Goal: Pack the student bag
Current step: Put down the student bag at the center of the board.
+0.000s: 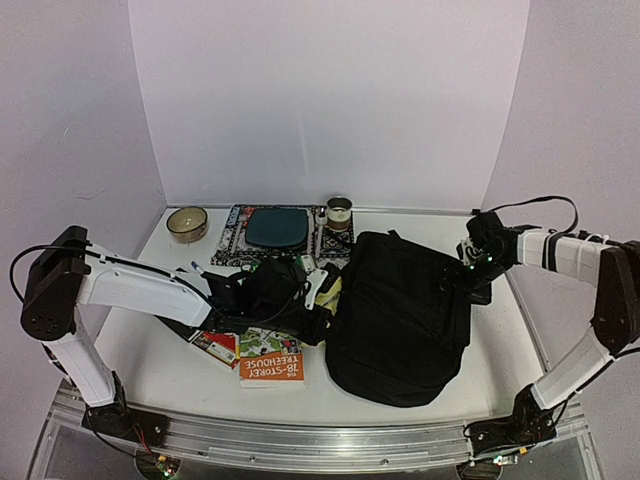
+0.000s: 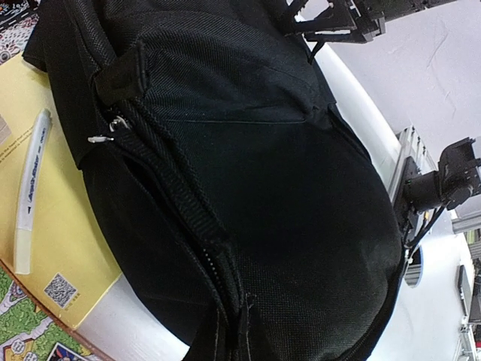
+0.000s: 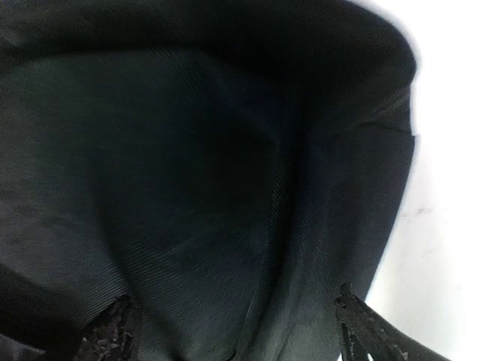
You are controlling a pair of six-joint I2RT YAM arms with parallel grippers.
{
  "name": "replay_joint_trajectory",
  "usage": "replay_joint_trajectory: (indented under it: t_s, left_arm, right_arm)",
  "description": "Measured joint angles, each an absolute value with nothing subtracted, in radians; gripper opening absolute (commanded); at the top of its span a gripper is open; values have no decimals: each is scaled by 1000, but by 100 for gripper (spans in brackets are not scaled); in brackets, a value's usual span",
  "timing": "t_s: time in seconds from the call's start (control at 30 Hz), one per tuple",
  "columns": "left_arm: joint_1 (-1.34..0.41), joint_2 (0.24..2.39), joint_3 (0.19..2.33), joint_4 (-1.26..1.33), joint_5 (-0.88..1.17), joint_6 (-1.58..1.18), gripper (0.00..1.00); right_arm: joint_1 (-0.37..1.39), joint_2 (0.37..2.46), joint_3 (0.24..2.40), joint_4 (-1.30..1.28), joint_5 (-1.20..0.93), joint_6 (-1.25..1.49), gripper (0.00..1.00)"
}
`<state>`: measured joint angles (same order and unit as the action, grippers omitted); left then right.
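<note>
— Where is the student bag [image 1: 402, 318] now?

— It lies flat on the white table [image 1: 170, 375], a little to the right of the middle, between the two arms. It is black and soft, and much bigger than every other thing there.

— And the right gripper [image 3: 237, 335]?

— It is at the far right edge of the bag, very close to the cloth. Its fingers [image 3: 359, 325] stand wide apart, with the black fabric just in front of them. The fabric fills almost all of its camera view.

— The left gripper [image 1: 300, 292]?

— It is at the left side of the bag, low over the table. Its jaws are closed together. Whether they pinch some cloth or a strap, I cannot tell, because all is dark there.

— What lies beside the bag?

— On the left, a yellow sheet [image 2: 56, 248] lies against the bag's side, and a white marker [image 2: 28, 192] rests on it. Nearer to the front edge there is an orange book [image 1: 271, 366]. At the back I see a bowl [image 1: 187, 223], a teal pad [image 1: 276, 228] on a patterned mat [image 1: 232, 245], and a small cup [image 1: 340, 212].
</note>
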<state>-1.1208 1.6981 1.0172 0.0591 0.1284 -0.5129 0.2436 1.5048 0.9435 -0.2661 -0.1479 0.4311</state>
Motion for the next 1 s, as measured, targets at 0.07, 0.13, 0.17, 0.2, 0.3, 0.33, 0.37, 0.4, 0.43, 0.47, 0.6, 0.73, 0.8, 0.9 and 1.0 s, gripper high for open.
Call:
replay_joint_trajectory:
  t_s: [0.07,0.13,0.17,0.2,0.3,0.33,0.37,0.4,0.43,0.47,0.6,0.73,0.8,0.9,1.0]
  left_arm:
    - [-1116,1698,1017,44,129,-503,0]
    - [-1113,1698,1019,33,129,-496,0]
    - [-1112,1698,1021,27,129,-493,0]
    - [-1111,1698,1023,21,129,-491,0]
    - [-1111,1698,1028,1,129,-485,0]
    - [-1111,1698,1028,-4,129,-482,0]
    - [-1111,1699,1028,-9,129,-480,0]
    - [-1111,1699,1028,-13,129,-478,0]
    - [-1111,1699,1028,-17,128,-476,0]
    - [-1111,1699,1028,-19,128,-475,0]
    - [-1110,1699,1028,-21,125,-471,0]
    - [-1109,1699,1029,-27,121,-471,0]
    - [-1109,1700,1029,-27,121,-471,0]
    - [-1109,1701,1029,-28,121,-471,0]
    - [-1109,1703,1034,-32,121,-471,0]
  right_arm:
    - [236,1532,925,-235,-183,430,81]
    - [229,1547,916,-214,-207,432,78]
    - [227,1551,910,-200,-223,433,77]
    - [226,1551,907,-194,-232,435,76]
    - [223,1551,904,-180,-250,443,73]
    - [223,1550,904,-178,-252,445,73]
    - [223,1549,904,-176,-253,446,73]
    - [223,1548,904,-175,-255,449,73]
    - [223,1545,904,-175,-257,453,73]
    - [223,1540,904,-174,-259,455,73]
    - [223,1484,904,-173,-266,478,74]
    - [223,1419,904,-166,-274,497,75]
    - [223,1409,904,-161,-279,504,73]
    - [223,1418,904,-160,-283,512,70]
    - [223,1442,898,-151,-284,519,68]
